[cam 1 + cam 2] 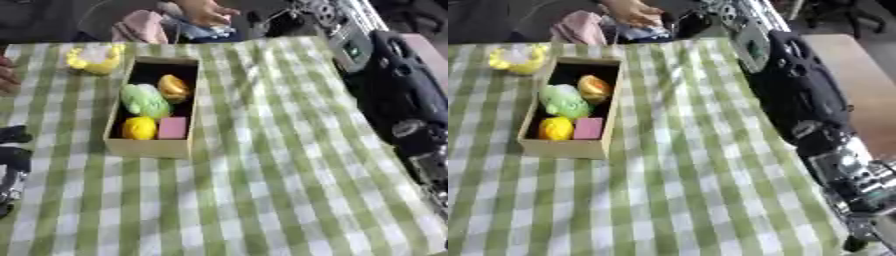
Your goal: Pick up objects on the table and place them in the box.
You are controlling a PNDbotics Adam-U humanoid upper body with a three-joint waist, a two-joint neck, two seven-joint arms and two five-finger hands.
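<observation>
A tan wooden box (147, 146) lies lengthwise on the green checked cloth, left of centre. It holds an orange round thing (173, 87), a light green lump (144, 100), a yellow ball (138, 128) and a pink block (171, 127). A yellow and white object (94, 59) sits on the cloth just beyond the box's far left corner. My left hand (12, 152) shows as dark shapes at the left edge, apart from the box. My right arm (798, 90) runs down the right side, and the right hand (859, 187) is raised near the table's far edge, holding nothing that I can see.
A person's hand (7, 75) rests at the left edge near the yellow object. Another person's hand (206, 11) is beyond the table's far edge, beside pink cloth (140, 27). Bare wood (859, 75) shows right of the cloth.
</observation>
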